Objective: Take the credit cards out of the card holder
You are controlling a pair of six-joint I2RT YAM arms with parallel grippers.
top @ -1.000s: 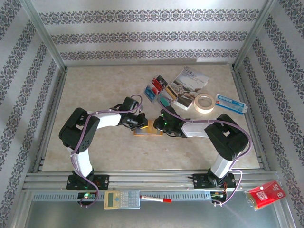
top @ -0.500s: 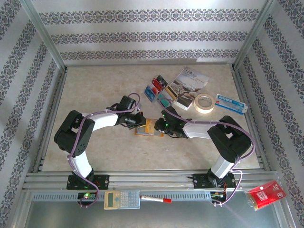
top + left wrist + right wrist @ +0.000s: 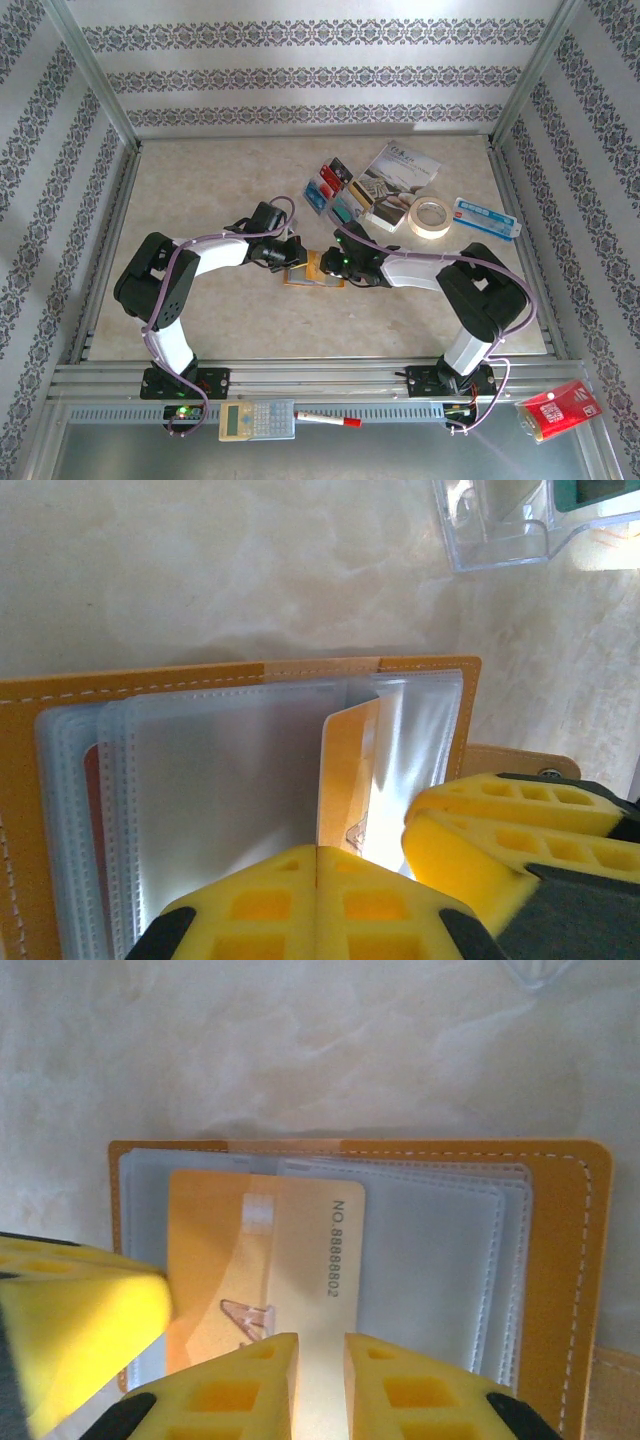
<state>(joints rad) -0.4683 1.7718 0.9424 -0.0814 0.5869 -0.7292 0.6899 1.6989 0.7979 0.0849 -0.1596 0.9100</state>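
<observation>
The orange card holder (image 3: 312,270) lies open at the table's middle, its clear sleeves up (image 3: 200,680) (image 3: 560,1260). A tan-yellow credit card (image 3: 348,760) (image 3: 270,1250) stands partly out of a sleeve, tilted up. My left gripper (image 3: 294,256) (image 3: 316,865) is shut on that card's near end. My right gripper (image 3: 332,262) (image 3: 320,1360) faces it from the other side, its jaws a narrow gap apart over the card's face, nothing pinched. Both of its fingers (image 3: 490,820) show in the left wrist view. Other credit cards (image 3: 326,185) sit in a clear plastic case behind the holder.
A printed brochure (image 3: 397,180), a tape roll (image 3: 432,215) and a long white-and-blue box (image 3: 485,218) lie at the back right. A clear plastic case (image 3: 500,530) sits just beyond the holder. A calculator (image 3: 257,420), a marker (image 3: 325,420) and a red packet (image 3: 560,408) rest on the front rail.
The left arm's elbow has swung down and to the left. Both grippers have stayed at the card holder, the right one edging slightly left.
</observation>
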